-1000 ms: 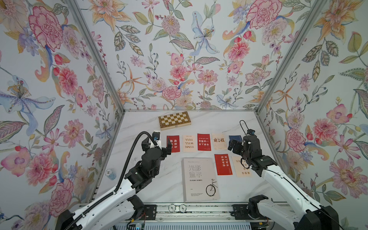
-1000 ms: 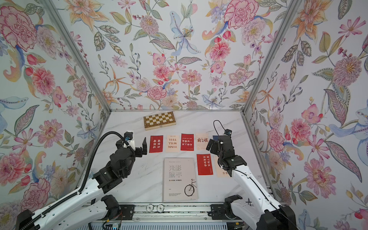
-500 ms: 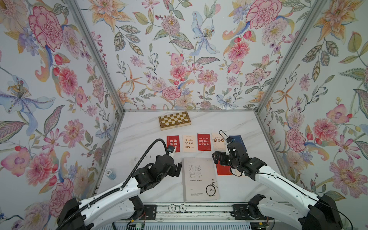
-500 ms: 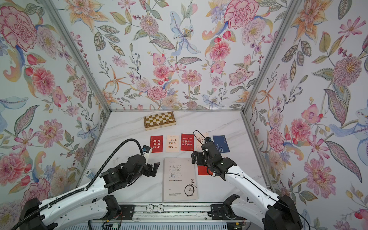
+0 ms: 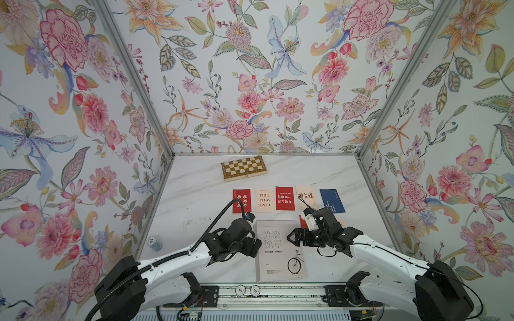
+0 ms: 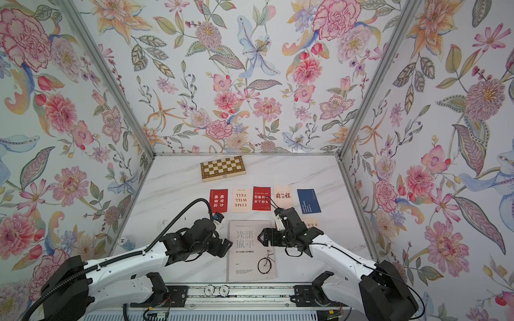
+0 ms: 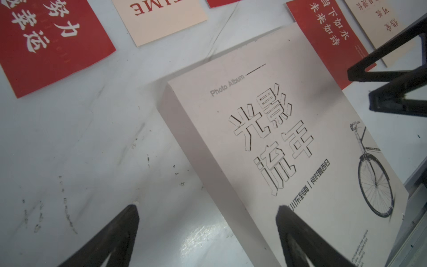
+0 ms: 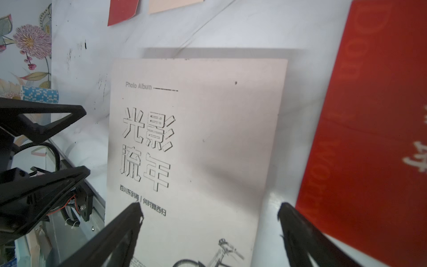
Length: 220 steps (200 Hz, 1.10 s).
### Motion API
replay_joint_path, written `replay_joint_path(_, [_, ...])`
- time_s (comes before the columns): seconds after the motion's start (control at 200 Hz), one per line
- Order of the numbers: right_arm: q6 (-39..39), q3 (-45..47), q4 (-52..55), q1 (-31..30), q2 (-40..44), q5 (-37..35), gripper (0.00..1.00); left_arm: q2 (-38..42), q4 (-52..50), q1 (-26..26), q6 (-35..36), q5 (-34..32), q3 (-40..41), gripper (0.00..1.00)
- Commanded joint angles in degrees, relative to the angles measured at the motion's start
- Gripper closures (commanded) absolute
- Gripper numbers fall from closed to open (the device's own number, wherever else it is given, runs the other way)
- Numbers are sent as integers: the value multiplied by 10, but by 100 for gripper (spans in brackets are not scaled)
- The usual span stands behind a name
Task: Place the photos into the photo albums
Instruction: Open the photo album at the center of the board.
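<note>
Spread wide, empty: one long edge of photo album (image 5: 278,261) between left gripper (image 7: 208,208) jaws, opposite edge between right gripper (image 8: 210,205) jaws, red photo (image 8: 369,138) just outside them.

white marble table (image 5: 194,200) bears album (image 5: 274,264), photos (image 5: 285,198), chessboard box (image 5: 244,168).

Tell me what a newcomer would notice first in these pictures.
The loud floral walls around the marble table strike first. Next comes the closed white photo album near the front edge, with the left hand and right hand open at its sides. Behind it lie a row of red, cream and navy photos and a chessboard box.
</note>
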<state>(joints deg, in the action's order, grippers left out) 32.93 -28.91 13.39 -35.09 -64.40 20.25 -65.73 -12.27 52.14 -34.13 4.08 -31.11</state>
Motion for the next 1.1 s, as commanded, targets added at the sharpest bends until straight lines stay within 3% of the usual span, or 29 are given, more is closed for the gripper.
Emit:
replay_joint_path(0.0, [7, 14, -5, -3, -1, 28, 6, -16, 30, 4, -14, 38, 14, 9])
replay_joint_path(0.696, [44, 55, -89, -8, -41, 97, 13, -94, 150, 4, -56, 107, 51, 11])
replay_joint_path(1.096, [37, 9, -32, -4, -5, 93, 16, -110, 163, 3, -63, 111, 45, 11])
